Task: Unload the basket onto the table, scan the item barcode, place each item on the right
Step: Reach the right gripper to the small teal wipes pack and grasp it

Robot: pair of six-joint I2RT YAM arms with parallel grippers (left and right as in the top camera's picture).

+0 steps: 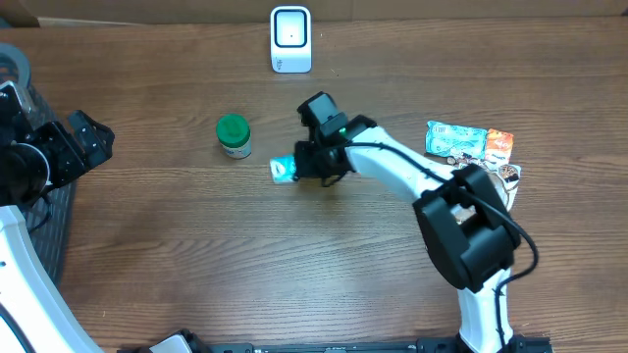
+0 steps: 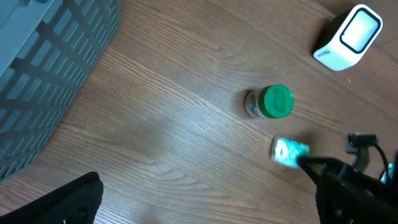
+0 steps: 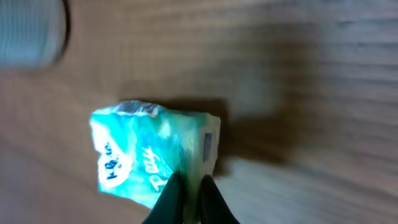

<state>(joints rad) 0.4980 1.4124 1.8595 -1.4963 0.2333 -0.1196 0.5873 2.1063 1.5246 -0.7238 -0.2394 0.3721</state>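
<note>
Right claw (image 3: 189, 200) pinching a crinkly teal packet (image 3: 155, 158) near the middle of the table (image 1: 196, 255).
Its two slim black fingers are pressed together on one edge of the packet. The wrapper is glossy, wrinkled film with white lettering, soft and pillow-shaped, and whether it rests on the wood I cannot tell. Near it, toward the left edge, is a small round jar (image 1: 234, 135) with a green lid. A white scanner (image 1: 290, 39) with rounded corners sits at the far edge, and flat foil snack packets (image 1: 471, 145) lie near the right edge. By a grey slatted basket (image 2: 43, 74) at the left edge hangs the left claw (image 1: 103, 140) — fingers spread wide, holding nothing.
</note>
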